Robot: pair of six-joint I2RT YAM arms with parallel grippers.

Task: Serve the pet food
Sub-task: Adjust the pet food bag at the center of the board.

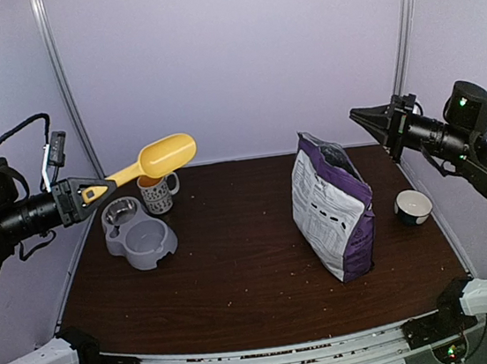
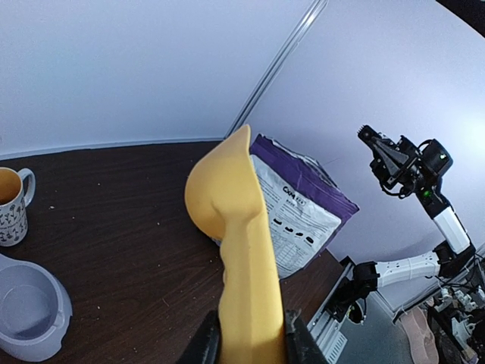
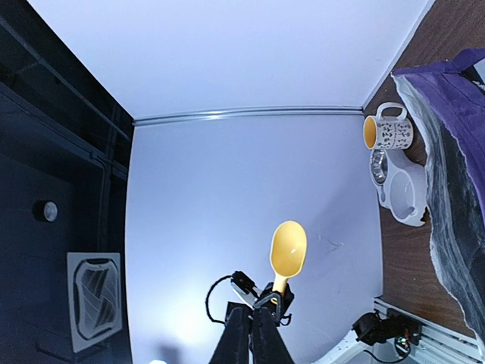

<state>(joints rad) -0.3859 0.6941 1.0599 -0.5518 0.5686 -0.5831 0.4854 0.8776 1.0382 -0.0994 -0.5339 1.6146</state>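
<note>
The purple-and-white pet food bag stands upright right of the table's middle, its top open; it also shows in the left wrist view and the right wrist view. No kibble shows. My left gripper is shut on the handle of a yellow scoop and holds it in the air over the table's back left. The scoop's back takes up the middle of the left wrist view. In the right wrist view the scoop looks empty. My right gripper is shut and empty, raised right of the bag.
A grey double pet bowl sits at the left, under the scoop. A patterned mug stands just behind it. A small white bowl sits at the right edge. Small crumbs dot the dark table.
</note>
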